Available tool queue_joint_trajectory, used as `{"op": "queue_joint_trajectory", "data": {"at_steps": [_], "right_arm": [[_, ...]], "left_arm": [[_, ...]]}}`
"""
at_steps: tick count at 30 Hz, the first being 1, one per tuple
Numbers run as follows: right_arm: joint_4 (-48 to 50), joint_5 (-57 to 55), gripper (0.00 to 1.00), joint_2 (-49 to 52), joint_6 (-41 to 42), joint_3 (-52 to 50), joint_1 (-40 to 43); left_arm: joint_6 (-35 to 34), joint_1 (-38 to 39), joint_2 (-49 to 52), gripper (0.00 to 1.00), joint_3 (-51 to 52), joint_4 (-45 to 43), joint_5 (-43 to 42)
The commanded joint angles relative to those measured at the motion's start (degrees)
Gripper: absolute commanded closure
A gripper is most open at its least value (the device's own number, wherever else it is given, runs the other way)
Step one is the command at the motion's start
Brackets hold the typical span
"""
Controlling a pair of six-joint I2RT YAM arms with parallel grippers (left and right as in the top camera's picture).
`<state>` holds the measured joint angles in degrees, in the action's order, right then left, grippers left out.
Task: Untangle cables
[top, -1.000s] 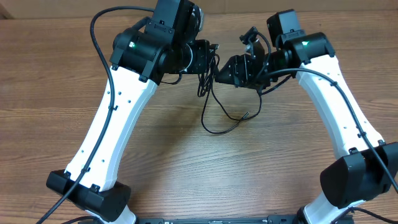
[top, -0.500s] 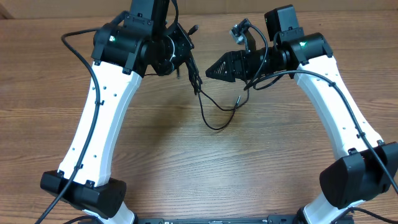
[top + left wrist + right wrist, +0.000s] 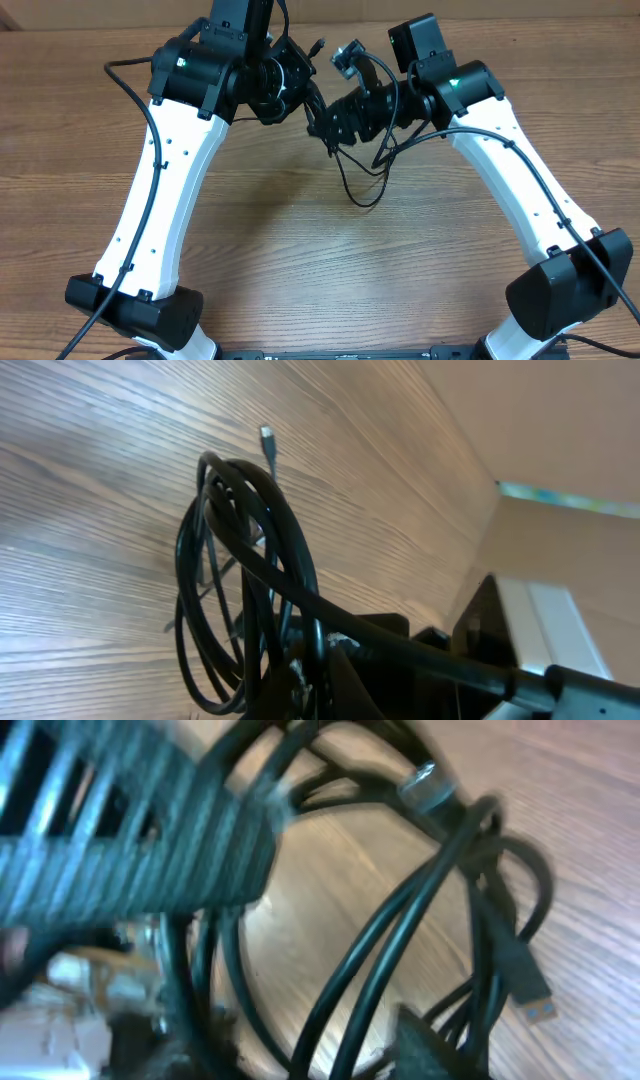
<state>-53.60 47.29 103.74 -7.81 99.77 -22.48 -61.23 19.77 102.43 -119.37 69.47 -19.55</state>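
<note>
Your left gripper (image 3: 303, 98) is clamped on the cables (image 3: 362, 203) at the far middle of the table (image 3: 300, 280), and your left wrist camera shows the bundle (image 3: 300, 550) rising out of its closed fingers as several black loops stacked on one another. One loose end with a small silver plug (image 3: 267, 440) sticks up above the top of those loops. Your right gripper (image 3: 332, 122) sits just to the right of the left one, nose to nose with it, and its jaws are about half open. In your right wrist view, which is blurred, one ridged finger (image 3: 130, 830) fills the upper left, the tip of the other shows at the lower edge, and the loops (image 3: 400, 920) cross the gap between them without being pinched. A plug with a copper-coloured tip (image 3: 535, 1002) hangs at the right of that view, and a silver connector (image 3: 425, 780) shows near the top. From overhead, the bundle is bunched where the two grippers meet, and a single thin loop hangs from it toward you over the wood. You cannot tell from these views whether the bottom of that loop touches the table. The right arm's silver wrist camera shows at the right edge of your left wrist view.
</note>
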Motion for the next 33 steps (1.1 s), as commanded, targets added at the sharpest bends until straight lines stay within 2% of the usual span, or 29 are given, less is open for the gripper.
{"op": "queue_joint_trajectory", "data": {"at_steps": [1,2,5,7,10,14,18,20,23,25,29,33], "right_arm": [[2.84,-1.92,0.69,-0.81,3.39,1.44,0.31],[3.69,-2.36,0.76,-0.81,5.11,1.44,0.31],[4.81,-3.41,0.91,-0.81,8.50,1.44,0.33],[4.74,-4.42,0.96,-0.81,10.10,1.44,0.42],[3.91,-4.98,0.96,-0.83,11.32,1.44,0.83],[1.75,-5.29,0.96,-0.83,13.44,1.46,2.32],[-1.53,-5.25,0.96,-0.83,16.04,1.46,4.66],[-3.58,-5.29,0.96,-0.85,18.34,1.46,6.16],[-7.04,-5.20,0.96,-0.85,23.12,1.46,9.40],[-8.37,-3.48,0.96,-0.87,23.21,1.46,11.10],[-9.86,2.32,0.96,-0.87,22.69,1.46,13.60],[-9.81,8.07,0.96,-0.87,22.03,1.46,13.92]], "left_arm": [[-1.20,0.07,-1.42,0.96,-1.62,-0.85,-3.19],[-1.18,0.07,-1.42,0.96,-1.62,-0.96,-3.19],[-0.74,0.07,-1.42,0.96,-1.62,-0.92,-3.19],[0.13,0.07,-1.42,0.96,-1.62,-0.90,-3.15],[4.57,0.07,-1.42,0.96,-1.62,-0.92,-2.16],[16.72,0.07,-1.42,0.96,-1.62,-0.07,0.39],[36.79,0.07,-1.42,0.96,-1.62,2.21,0.48],[42.86,0.07,-1.42,0.94,-1.62,3.26,1.40],[43.67,0.04,-1.42,0.91,-1.62,5.62,7.58],[45.09,0.07,-1.42,0.88,-1.62,6.71,9.33],[48.50,0.07,-1.40,0.71,-1.55,9.29,9.42],[49.99,0.52,-1.31,0.72,-0.09,10.23,5.62]]}}
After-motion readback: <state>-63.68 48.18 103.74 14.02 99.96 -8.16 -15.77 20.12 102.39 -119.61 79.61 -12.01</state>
